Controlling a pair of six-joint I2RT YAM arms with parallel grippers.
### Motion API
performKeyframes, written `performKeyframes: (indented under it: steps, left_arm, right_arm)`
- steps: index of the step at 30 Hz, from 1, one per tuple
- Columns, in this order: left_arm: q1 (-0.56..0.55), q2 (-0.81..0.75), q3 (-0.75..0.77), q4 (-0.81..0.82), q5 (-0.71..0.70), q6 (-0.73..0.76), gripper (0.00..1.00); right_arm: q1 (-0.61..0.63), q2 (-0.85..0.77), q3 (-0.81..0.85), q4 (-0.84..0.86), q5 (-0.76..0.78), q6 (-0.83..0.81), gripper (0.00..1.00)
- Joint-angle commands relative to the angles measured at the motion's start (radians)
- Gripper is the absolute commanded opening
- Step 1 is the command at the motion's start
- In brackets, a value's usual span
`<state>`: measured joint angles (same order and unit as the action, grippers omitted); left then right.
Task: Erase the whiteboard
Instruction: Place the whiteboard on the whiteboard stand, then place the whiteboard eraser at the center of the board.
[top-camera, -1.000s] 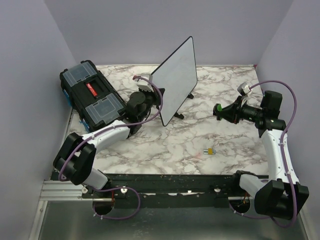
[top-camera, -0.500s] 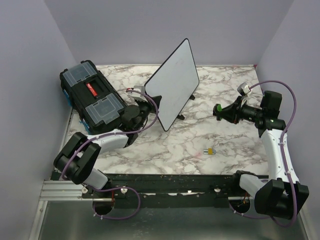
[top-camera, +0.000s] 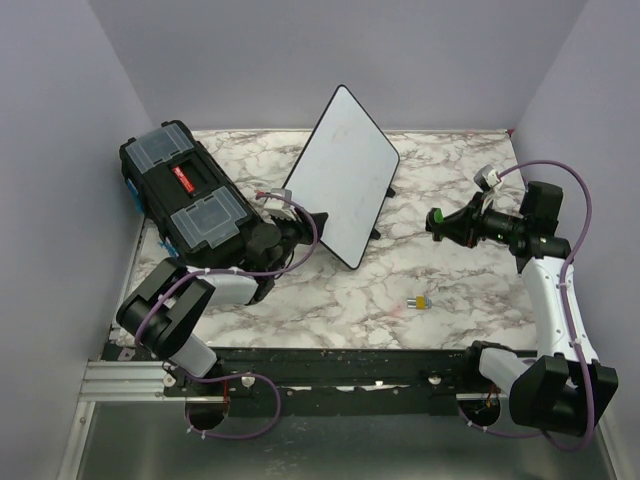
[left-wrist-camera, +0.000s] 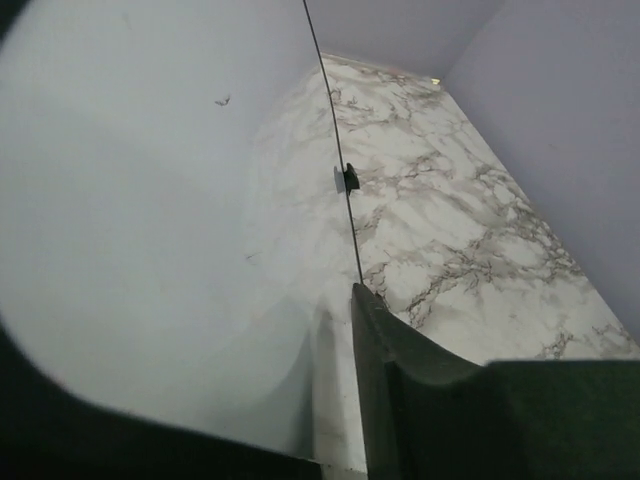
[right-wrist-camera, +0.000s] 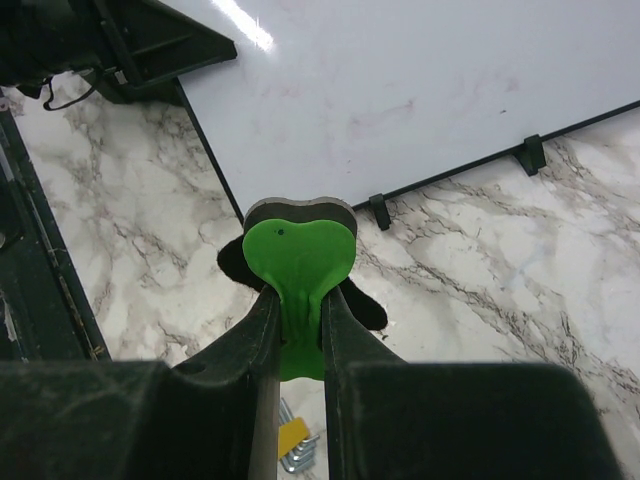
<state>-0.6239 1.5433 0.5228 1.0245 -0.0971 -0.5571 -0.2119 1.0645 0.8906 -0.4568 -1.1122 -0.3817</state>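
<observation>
Two arms work a marble-patterned surface (top-camera: 450, 290). The left arm (top-camera: 225, 283) bends at a raised elbow and reaches forward, its gripper well above the surface. Its end effector (top-camera: 303, 222) is at the lower left edge of the whiteboard (top-camera: 345, 175). In the left wrist view the jaws look spread: one dark finger (left-wrist-camera: 400, 390) sits just off the board's black-framed edge, its reflection showing in the white face beside it.

The right arm (top-camera: 555, 300) rises from its base, bends at a high elbow near the right wall and reaches left, level above the surface. Its end effector (top-camera: 437, 218) is well apart from the board and faces it, fingers pressed together on a green pad (right-wrist-camera: 298, 250) with a dark backing.

The whiteboard stands mid-surface towards the back, propped on small black feet (right-wrist-camera: 531, 155) and leaning. Its white face carries only a few faint specks, too small to read.

A black toolbox (top-camera: 185, 195) lies at the left, beside the left arm. The red label on its lid cannot be read at this distance. A small yellow object (top-camera: 422, 301) rests on the surface nearer the front, between the two arms.
</observation>
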Motion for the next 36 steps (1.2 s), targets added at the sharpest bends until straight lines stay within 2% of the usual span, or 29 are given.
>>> performKeyframes:
  steps: [1, 3, 9, 12, 14, 22, 31, 36]
  left_arm:
    - [-0.006, -0.010, -0.006, 0.060, 0.010, 0.038, 0.49]
    - [-0.006, -0.024, -0.004, 0.052, 0.007, 0.050, 0.59]
    - [-0.006, -0.074, 0.000, 0.030, 0.030, 0.071, 0.74]
    - [-0.006, -0.105, 0.006, 0.007, 0.049, 0.069, 0.85]
    - [-0.006, -0.128, 0.018, -0.045, 0.045, 0.066, 0.98]
    - [-0.016, -0.262, -0.004, -0.286, -0.066, 0.055, 0.99]
    - [-0.047, -0.463, -0.099, -0.419, -0.107, 0.026, 0.99]
    - [-0.070, -0.658, -0.155, -0.572, -0.094, 0.026, 0.99]
  right_arm:
    - [-0.010, 0.009, -0.012, 0.015, -0.021, 0.007, 0.01]
    - [-0.008, 0.011, -0.013, 0.016, -0.020, 0.007, 0.01]
    - [-0.010, 0.014, -0.014, 0.015, -0.018, 0.005, 0.01]
    - [-0.008, 0.014, -0.015, 0.015, -0.017, 0.004, 0.01]
    - [-0.008, 0.015, -0.015, 0.016, -0.014, 0.004, 0.01]
    - [-0.008, 0.018, -0.014, 0.026, 0.029, 0.012, 0.01]
    - [-0.010, 0.032, -0.017, 0.037, 0.107, 0.011, 0.01]
    - [-0.009, 0.094, -0.013, 0.037, 0.282, 0.002, 0.01]
